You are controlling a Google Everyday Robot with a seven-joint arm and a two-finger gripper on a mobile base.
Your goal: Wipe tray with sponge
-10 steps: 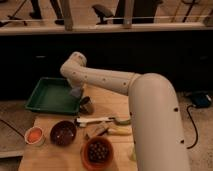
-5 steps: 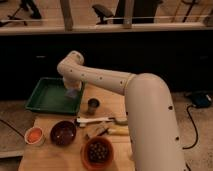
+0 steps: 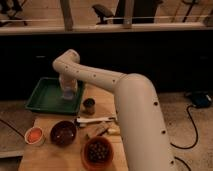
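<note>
Camera view showed 1 pale wooden table (image 3: 47, 161) crowded with dishes. Nearest stood 1 round brown bowl with dark contents (image 3: 97, 150); a second round brown bowl (image 3: 63, 132) sat to its left, so 2 bowls in all. Beside that was 1 small white dish with an orange inside (image 3: 34, 135). Behind the bowls lay 1 long pale utensil (image 3: 95, 120) and 1 tan slab (image 3: 99, 130) just beside it, too blurred to name. Next came 1 small dark cup (image 3: 89, 105), upright, near the tray's right rim.

1 large shallow green plastic tray (image 3: 44, 97) rested on the table's far left corner, its sloping rim raised all round. 1 small pale bluish-grey sponge (image 3: 67, 96) sat low over the tray's right part, clasped in the gripper (image 3: 68, 90), which was closed on it. 1 thick white robot arm (image 3: 135, 110) curved in from the right.

Behind lay a dark wall under a pale ledge, and 1 black cable (image 3: 192, 130) trailed over the floor.
</note>
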